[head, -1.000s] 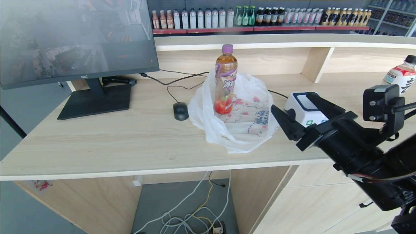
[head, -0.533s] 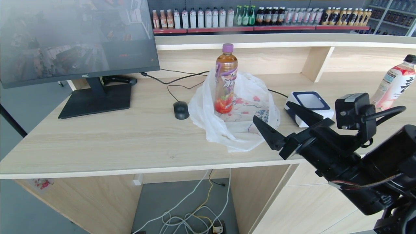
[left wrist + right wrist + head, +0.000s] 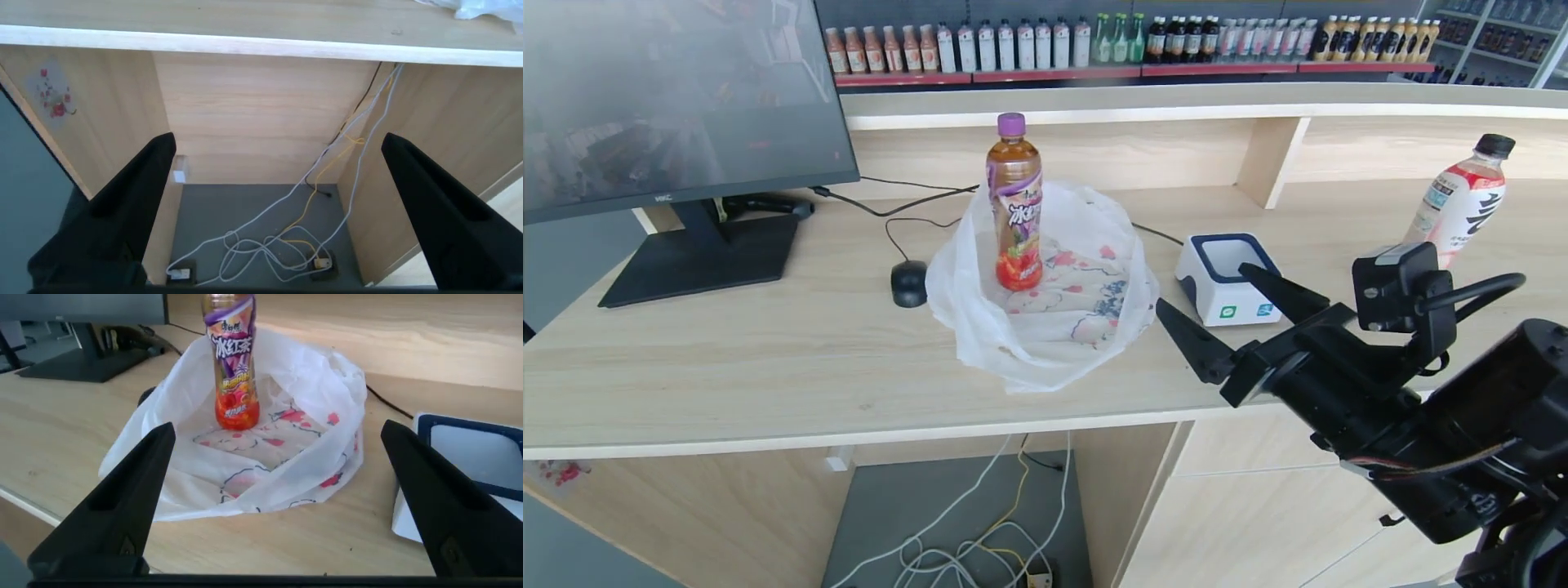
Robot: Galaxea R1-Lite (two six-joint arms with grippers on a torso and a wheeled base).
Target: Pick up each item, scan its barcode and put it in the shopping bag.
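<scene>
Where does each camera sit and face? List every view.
Head view: on the head, looking down at the counter; right claw shows.
Left wrist view: low, facing cables under the counter; left claw open.
Right wrist view: facing shopping bag, purple-capped bottle, scanner; claw open.
Shared by head and right wrist: shopping bag, purple-capped bottle, scanner.

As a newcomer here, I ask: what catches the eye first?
A purple-capped bottle of amber tea stands upright inside the white plastic shopping bag on the pale wooden counter. The black right gripper hangs open beside the bag, before the white barcode scanner. A black-capped white bottle stands at its far right.
</scene>
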